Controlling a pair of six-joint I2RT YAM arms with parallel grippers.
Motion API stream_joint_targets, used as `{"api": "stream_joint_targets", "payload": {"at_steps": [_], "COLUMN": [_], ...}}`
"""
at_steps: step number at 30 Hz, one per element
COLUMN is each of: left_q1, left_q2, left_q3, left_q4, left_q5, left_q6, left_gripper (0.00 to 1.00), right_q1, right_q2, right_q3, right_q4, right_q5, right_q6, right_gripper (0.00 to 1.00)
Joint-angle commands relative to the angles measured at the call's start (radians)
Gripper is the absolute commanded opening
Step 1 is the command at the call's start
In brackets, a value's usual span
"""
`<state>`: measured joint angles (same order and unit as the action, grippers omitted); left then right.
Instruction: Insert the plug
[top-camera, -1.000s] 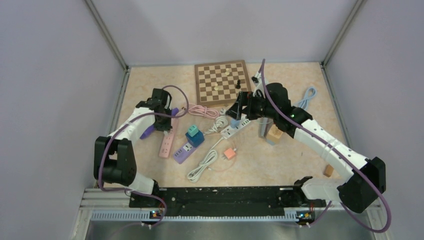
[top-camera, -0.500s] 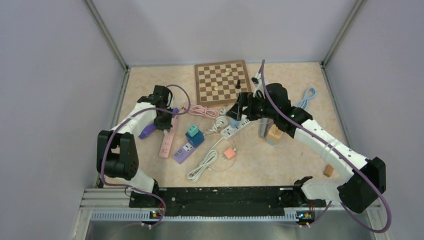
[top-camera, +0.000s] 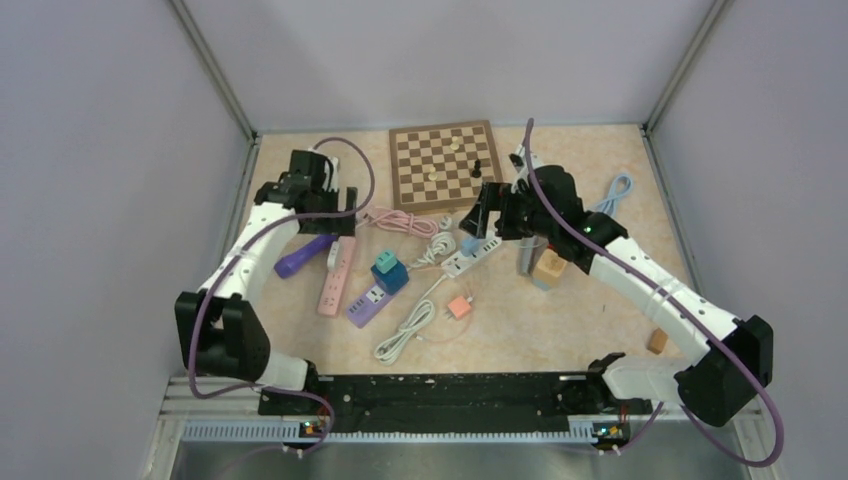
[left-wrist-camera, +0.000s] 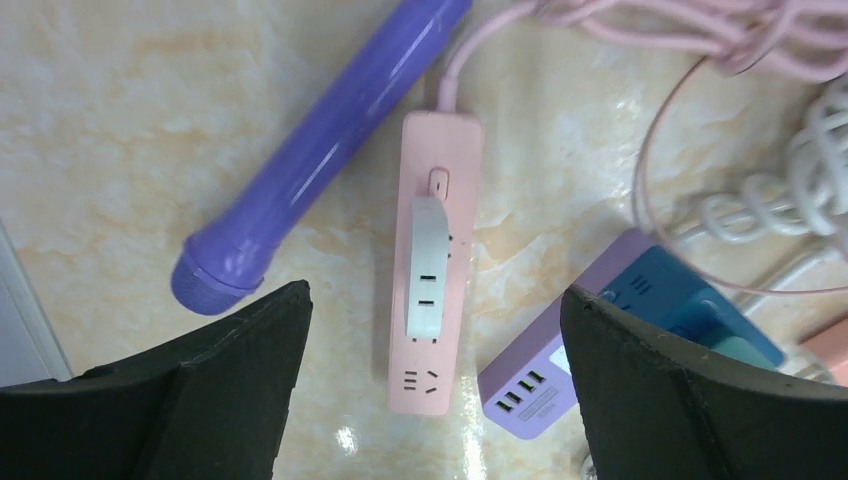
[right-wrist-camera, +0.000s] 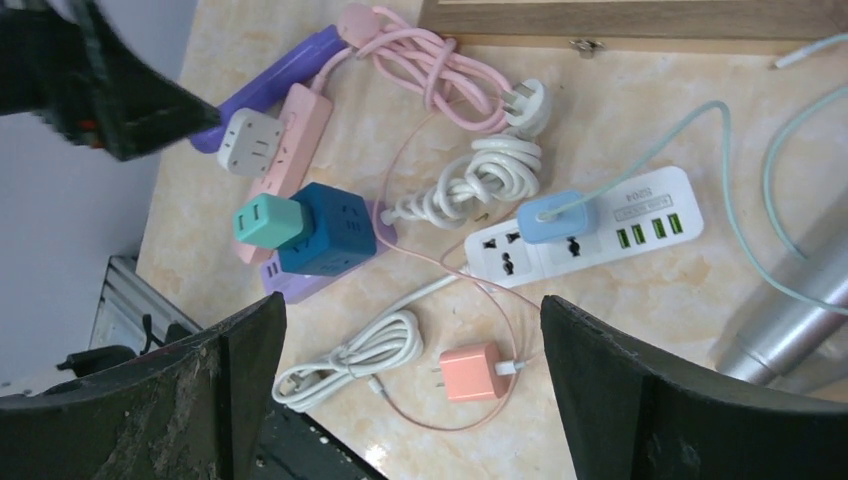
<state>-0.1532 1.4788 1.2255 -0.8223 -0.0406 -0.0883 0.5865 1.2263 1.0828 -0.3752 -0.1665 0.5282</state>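
Pink power strip (left-wrist-camera: 430, 385), white plug (left-wrist-camera: 428, 265), purple tube (left-wrist-camera: 320, 140) (chessboard (top-camera: 444, 165) checked brown and tan)

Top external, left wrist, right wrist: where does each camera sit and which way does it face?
Top external: above, behind the bases, facing down across the table; left arm and right arm show.
Left wrist: straight down on the pink power strip; left fingers frame it.
Right wrist: slanting down at the white power strip; right fingers below.
Shared: both wrist views show the pink strip's white adapter.
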Motion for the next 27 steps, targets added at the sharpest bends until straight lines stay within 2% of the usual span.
{"api": "stream_joint_targets", "payload": {"at_steps": [1,9,14,20,23,25,27], "left_q1": [0.004,0.004,0.004,0.004,0.003,0.003,0.003], "left_q2": [-0.127,-0.335,-0.419,-0.445,-0.449,-0.455,-0.465], "left_q3": [0.064,-0.010,-0.059,-0.080,-0.092,-0.109,-0.129], "left_q4": [0.028,0.227,0.357,0.427,0.455,0.488,0.521], "left_q5": [0.034,0.177,0.294,0.401,0.453,0.492,0.523], "left_q6": [-0.010,-0.043,-0.069,-0.107,-0.123,-0.137,-0.153], "left_gripper": [0.99,0.99,0.99,0.98,0.97,0.97,0.97], "right_q1": [-0.015,-0.027,-0.038,-0.095,-0.098,-0.097,-0.096], "right_q2": [0.005,0.019,-0.004,-0.053,-0.075,-0.068,-0.047], "right_q3": [0.047,-0.002,-0.063,-0.117,-0.164,-0.205,-0.252], "right_q4": [-0.104,-0.280,-0.302,-0.283,-0.155,-0.036,0.040], "right_q5": [0.133,0.411,0.414,0.318,0.130,-0.028,-0.118], "right_q6": [0.036,0.183,0.246,0.264,0.177,0.127,0.113], "right_gripper": [0.93,0.87,0.84,0.82,0.77,0.69,0.63]}}
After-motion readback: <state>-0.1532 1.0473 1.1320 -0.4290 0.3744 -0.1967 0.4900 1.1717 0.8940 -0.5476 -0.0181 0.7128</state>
